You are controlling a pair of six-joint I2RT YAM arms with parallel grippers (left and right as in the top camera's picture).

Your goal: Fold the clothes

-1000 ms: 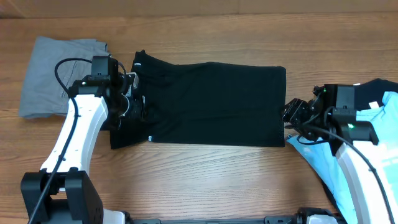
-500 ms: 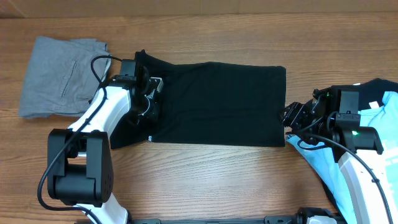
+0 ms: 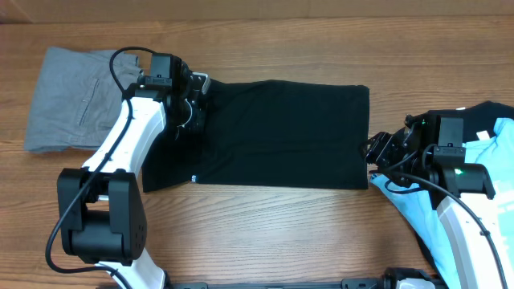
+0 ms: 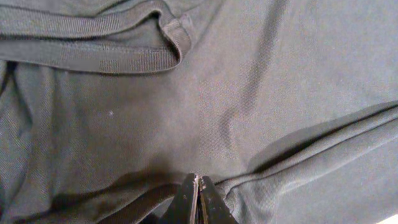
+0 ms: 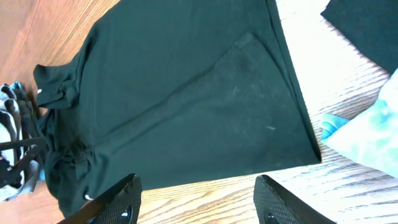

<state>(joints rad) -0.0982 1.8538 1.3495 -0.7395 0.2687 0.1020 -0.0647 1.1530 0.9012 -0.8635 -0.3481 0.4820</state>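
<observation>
Left gripper (image 4: 198,198): the tips were pressed together with no gap. Creases in the cloth ran in to them, so a thin pinch of fabric was judged to be held.
Directly under the tips: the black T-shirt (image 3: 281,132) was spread flat on the table (image 3: 281,233).
Just ahead of the tips: the ribbed neckband (image 4: 93,59) was seen, so the grip was placed at the neck end of the shirt.
To one side of the grip: a small white label (image 3: 195,178) was seen at the shirt's near edge.
Long axis: the shirt was stretched away from the left gripper toward the right gripper (image 5: 198,202), neck end at the one and hem end at the other.
Right gripper: the fingers were held wide apart and nothing was held. It was poised over bare wood just off the hem, not touching the cloth.
Nearer arm: the left was already on the shirt and the right was just beside it, so a fold along the long axis was judged to need the right brought onto the hem.
Behind the left gripper, away from the shirt body: a grey garment (image 3: 68,96) was lying apart.
Behind the right gripper: a light blue T-shirt (image 5: 367,134) and a second black garment (image 5: 367,25) were waiting.
</observation>
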